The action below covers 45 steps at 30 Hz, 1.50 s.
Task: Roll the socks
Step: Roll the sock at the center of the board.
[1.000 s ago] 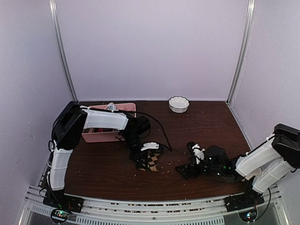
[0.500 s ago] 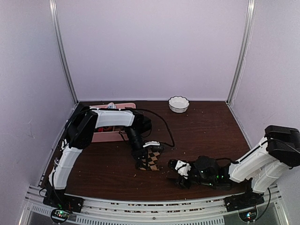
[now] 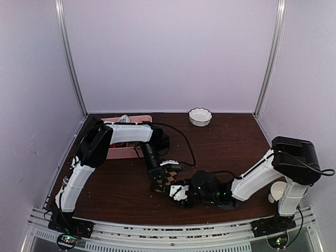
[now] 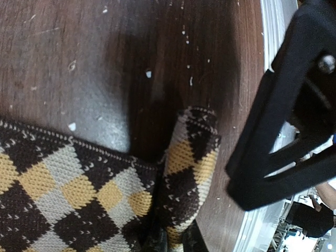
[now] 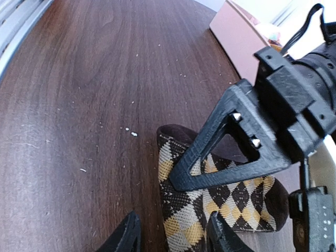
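My right gripper has swept in from the right to the lower centre of the overhead view. Its jaws are narrowing but still apart, straddling the near edge of the argyle sock. The left gripper stays clamped on that sock, so I judge rolling can begin.
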Tool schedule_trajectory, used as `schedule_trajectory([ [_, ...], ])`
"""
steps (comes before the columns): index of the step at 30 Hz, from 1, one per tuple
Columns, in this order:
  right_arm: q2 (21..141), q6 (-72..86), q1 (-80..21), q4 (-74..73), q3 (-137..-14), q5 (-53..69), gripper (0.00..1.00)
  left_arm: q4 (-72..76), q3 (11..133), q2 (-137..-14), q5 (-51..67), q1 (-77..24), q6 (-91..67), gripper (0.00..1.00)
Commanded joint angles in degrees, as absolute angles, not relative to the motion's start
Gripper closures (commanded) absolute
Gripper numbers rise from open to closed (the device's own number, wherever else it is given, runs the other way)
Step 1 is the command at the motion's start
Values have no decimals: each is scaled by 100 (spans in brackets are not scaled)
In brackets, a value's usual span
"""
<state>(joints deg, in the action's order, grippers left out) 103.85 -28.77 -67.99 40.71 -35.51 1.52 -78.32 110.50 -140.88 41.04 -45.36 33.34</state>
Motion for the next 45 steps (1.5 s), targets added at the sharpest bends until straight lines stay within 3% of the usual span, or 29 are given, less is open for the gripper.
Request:
schedule_trajectory([
  [1,10670,-3265,-6720,3695,-3786,247,60,-7845,10854,-14638,3101,-4564,3364,100],
  [10,10973,-3362,-6570,3397,-4067,253,65,-7935,10758,-14659,3207,-4570,3557,100],
  [14,11012,-3312,-6527,2923,-4235,441,81,-7926,10781,-14655,3211,-4570,3560,98],
  [18,11012,-2975,-6391,2244,-4411,882,100,-7464,10479,-14103,3262,-4507,3542,77],
  [24,11005,-2272,-6128,1699,-4389,1537,100,-6211,9444,-12548,2999,-4308,3551,64],
  [25,10988,-2153,-6087,1601,-4393,1661,100,-6012,9231,-12319,3035,-4275,3608,36],
  [26,10982,-2010,-6057,1556,-4396,1816,100,-5906,9099,-12106,3042,-4268,3635,30],
  [33,11174,-850,-5590,1141,-4496,3062,100,-5153,7888,-11016,3276,-4271,4258,33],
  [45,11561,107,-5284,776,-4629,3454,100,-4081,7213,-10733,2726,-4862,4239,45],
])
